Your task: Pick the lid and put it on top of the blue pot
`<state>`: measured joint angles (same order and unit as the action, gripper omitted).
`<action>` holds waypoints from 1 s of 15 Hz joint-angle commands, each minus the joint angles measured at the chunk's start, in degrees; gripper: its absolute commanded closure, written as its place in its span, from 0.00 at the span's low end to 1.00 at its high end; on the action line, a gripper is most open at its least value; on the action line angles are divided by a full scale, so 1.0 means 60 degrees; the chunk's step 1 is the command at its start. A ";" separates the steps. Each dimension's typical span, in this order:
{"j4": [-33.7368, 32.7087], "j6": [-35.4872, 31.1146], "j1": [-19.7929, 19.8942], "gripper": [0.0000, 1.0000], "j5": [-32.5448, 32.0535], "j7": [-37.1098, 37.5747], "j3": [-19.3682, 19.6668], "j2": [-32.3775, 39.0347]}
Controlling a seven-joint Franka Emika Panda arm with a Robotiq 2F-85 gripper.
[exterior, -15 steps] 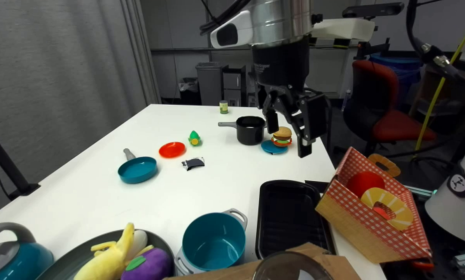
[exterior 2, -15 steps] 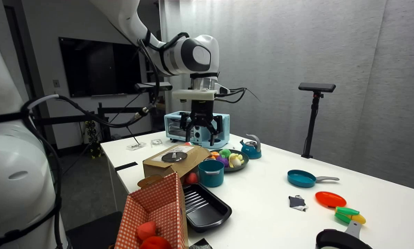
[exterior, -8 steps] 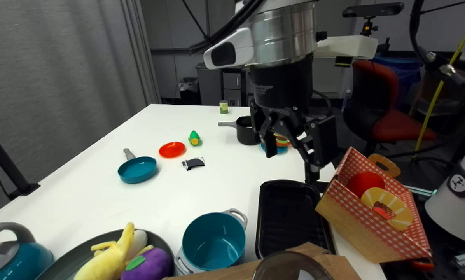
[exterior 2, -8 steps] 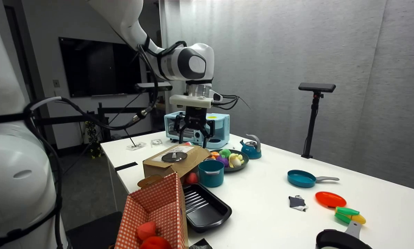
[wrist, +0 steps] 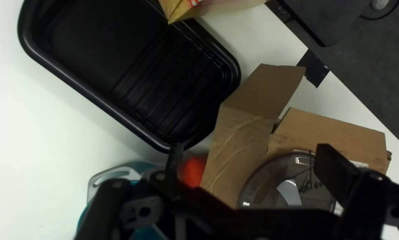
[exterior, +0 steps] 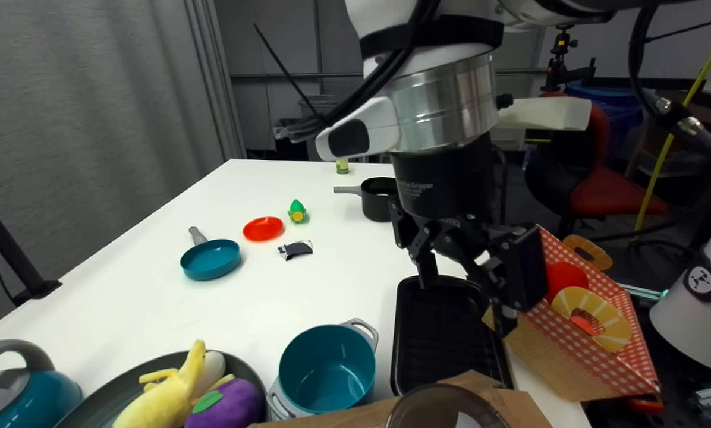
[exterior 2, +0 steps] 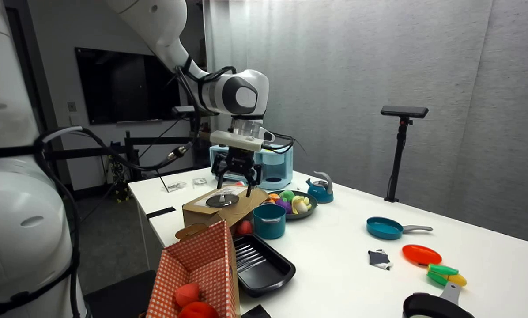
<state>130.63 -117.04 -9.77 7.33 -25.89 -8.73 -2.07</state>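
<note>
lid (exterior 2: 222, 201) is on top of the cardboard box (wrist: 346, 136), blue pot (exterior 2: 268, 229) just beside box. gripper (exterior 2: 234, 191) is wide open, nothing held, prob. off-centre to lid; going straight down, it cd clip the glass & knock it off, esp. if cardboard box sags.

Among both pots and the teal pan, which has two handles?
The blue pot, one on either side; the teal pan and black pot show just one each.

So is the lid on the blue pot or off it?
Off: the lid lies on the cardboard box in the wrist view, and an exterior view shows right into the uncovered blue pot.
</note>
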 commanded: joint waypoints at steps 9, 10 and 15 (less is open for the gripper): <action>0.1978 -0.2828 -0.0393 0.00 0.0680 -0.1654 -0.0470 -0.0552; 0.2233 -0.3310 -0.0436 0.00 0.0775 -0.1872 -0.0485 -0.0716; 0.3023 -0.4720 -0.0769 0.00 0.1073 -0.2433 -0.0405 -0.1400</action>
<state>144.65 -141.91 -12.78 10.57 -37.55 -11.67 -5.50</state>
